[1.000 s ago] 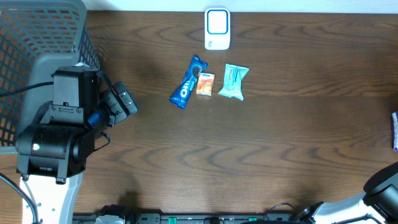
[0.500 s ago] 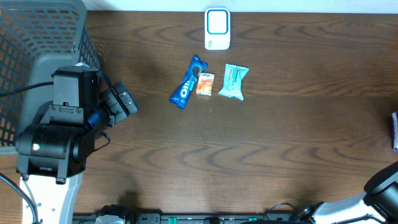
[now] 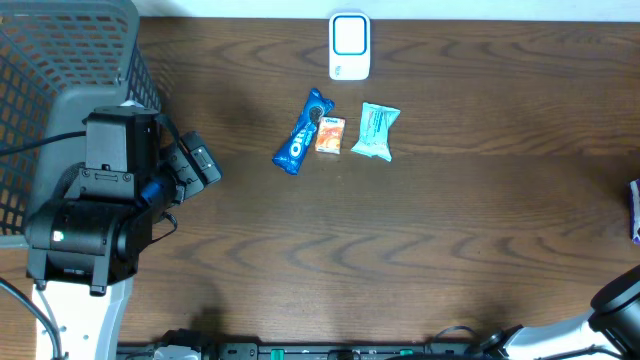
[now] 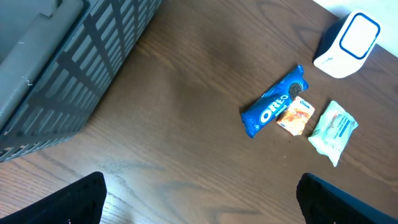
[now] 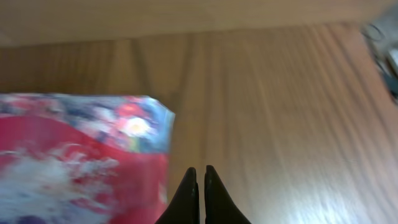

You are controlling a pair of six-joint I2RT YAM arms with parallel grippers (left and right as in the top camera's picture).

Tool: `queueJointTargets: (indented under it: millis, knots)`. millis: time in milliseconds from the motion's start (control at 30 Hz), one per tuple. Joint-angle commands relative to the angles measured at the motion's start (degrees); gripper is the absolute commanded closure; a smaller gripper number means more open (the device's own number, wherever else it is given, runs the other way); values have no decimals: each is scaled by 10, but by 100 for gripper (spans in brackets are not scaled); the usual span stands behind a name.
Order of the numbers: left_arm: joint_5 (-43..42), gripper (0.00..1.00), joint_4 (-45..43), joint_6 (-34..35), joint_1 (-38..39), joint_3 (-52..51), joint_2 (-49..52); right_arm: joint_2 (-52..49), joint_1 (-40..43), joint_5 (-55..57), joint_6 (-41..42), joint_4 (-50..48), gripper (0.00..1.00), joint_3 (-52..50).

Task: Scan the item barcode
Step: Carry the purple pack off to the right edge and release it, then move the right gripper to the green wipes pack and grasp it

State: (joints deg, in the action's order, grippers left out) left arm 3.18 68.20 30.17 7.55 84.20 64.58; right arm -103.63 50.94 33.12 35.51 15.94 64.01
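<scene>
Approach stage: left gripper point(image 4: 205, 202) spread wide and empty, well left of the items at far centre; right gripper point(image 5: 199, 190) pressed shut on nothing beside a glossy red-and-blue packet point(image 5: 81, 162). Probably best gripped across the long sides of the blue Oreo pack point(image 3: 301, 133), barcode face left free for the rounded white scanner point(image 3: 349, 47) just beyond. Crinkly film on Oreo pack and teal pouch point(image 3: 376, 131); small orange packet point(image 3: 330, 135) between; dark wood-grain table point(image 3: 450, 230); grey mesh basket point(image 3: 50, 60)

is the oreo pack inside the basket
No, the oreo pack lies on the table beside the orange packet, apart from the basket.
</scene>
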Motion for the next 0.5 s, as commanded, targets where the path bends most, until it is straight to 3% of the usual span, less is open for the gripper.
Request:
queueJointTargets:
  millis: [0, 267, 467]
  knots:
    - [7, 2, 2, -1, -3, 4, 2, -40, 5, -24, -60, -28, 99, -5]
    - [7, 2, 2, -1, -3, 4, 2, -129, 5, -36, -58, -49, 99, -5]
    - [7, 2, 2, -1, -3, 4, 2, -146, -16, -182, -126, -156, 99, 1]
